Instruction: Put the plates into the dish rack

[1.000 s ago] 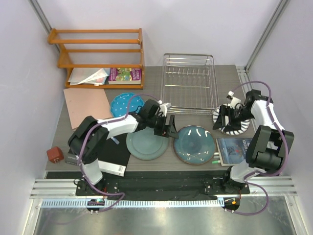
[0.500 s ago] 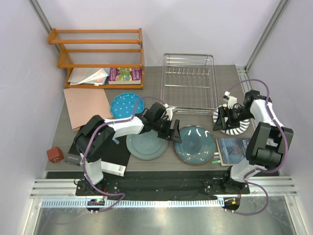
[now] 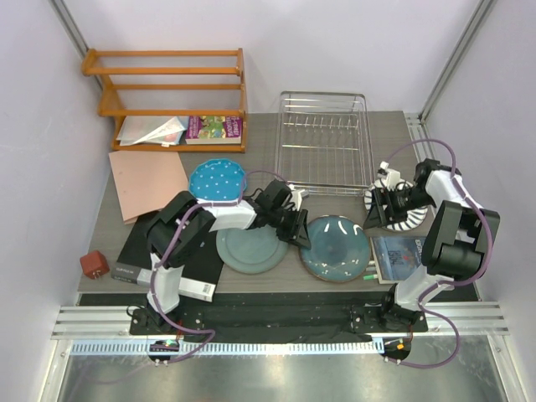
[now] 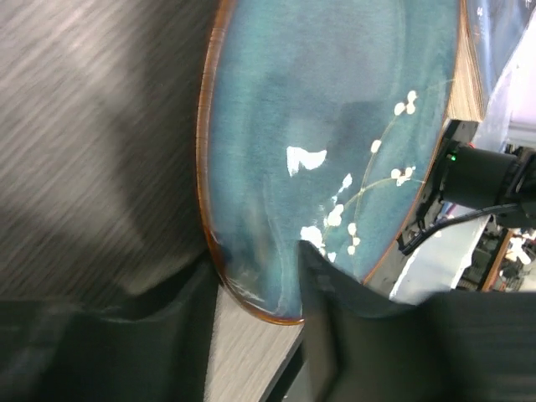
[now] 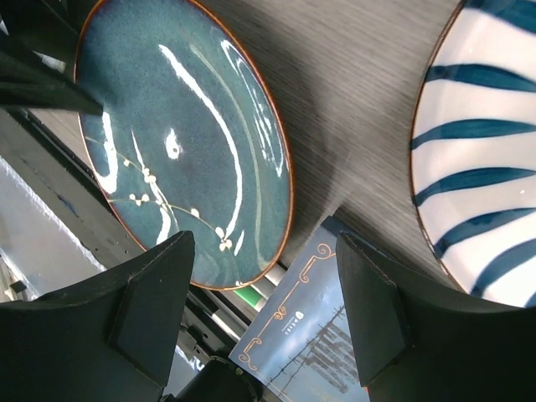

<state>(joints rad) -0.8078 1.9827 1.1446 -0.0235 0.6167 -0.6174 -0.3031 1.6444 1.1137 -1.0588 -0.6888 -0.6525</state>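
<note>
My left claw (image 3: 296, 230) is at the left rim of the dark teal plate (image 3: 335, 248), which lies flat on the table in the lower middle of the overhead view. In the left wrist view the brown rim runs through the gap between my fingers (image 4: 335, 335), one over the glaze and one outside the edge. The jaws stand apart and grip nothing.

My right claw (image 3: 373, 213) hovers at the left edge of the striped plate (image 3: 404, 214), at the right of that view. Its fingers are also spread wide and hold nothing.

The wire rack (image 3: 285, 142) sits in the upper middle with no plate in it. The grey-green plate (image 3: 249, 249) and the dotted blue plate (image 3: 216, 178) lie flat to the left.

I judge this to be the first pickup, on the teal plate. Next I should close the left claw on the rim, tip the plate up on edge, and carry it up the frame to a slot between the tines. The glaze looks slick, so I would bite well in from the edge.
</note>
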